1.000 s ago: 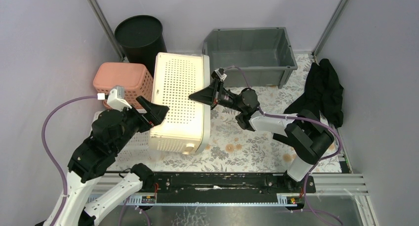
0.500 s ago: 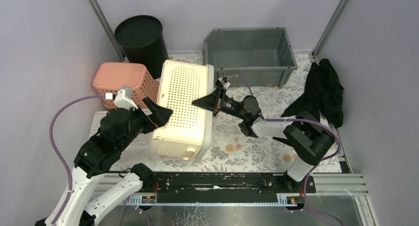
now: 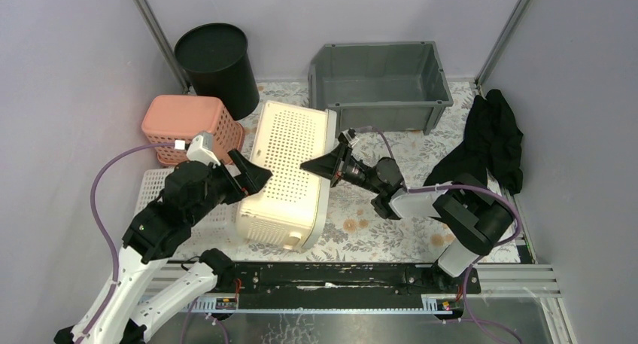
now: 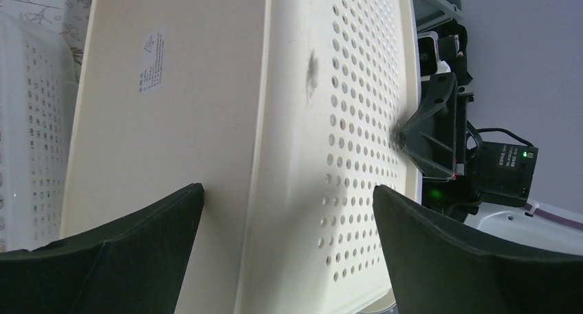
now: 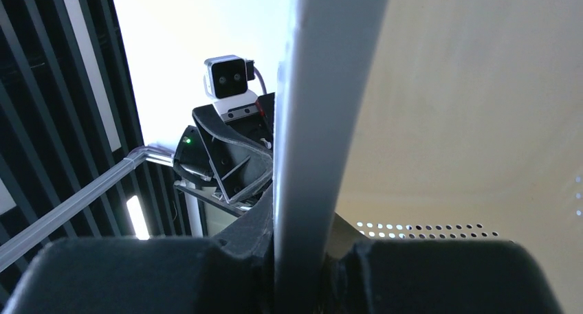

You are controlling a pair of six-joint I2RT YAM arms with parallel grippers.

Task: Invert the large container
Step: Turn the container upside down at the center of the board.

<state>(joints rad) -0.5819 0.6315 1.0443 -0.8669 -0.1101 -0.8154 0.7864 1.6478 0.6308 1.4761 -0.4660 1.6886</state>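
Right fingers (image 3: pixel 322 165) pinching large container (image 3: pixel 290 159) rim, left fingers (image 3: pixel 252 178) spread, opening facing right, long axis near-to-far

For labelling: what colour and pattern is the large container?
The large container is cream, perforated with round holes; left wrist view.

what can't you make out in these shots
- Label on the cream container: left wrist view, print too small to read.
- White tray: top view, mostly hidden under the left arm and container.
- Right gripper on the container's rim: right wrist view, rim blurred, too close.
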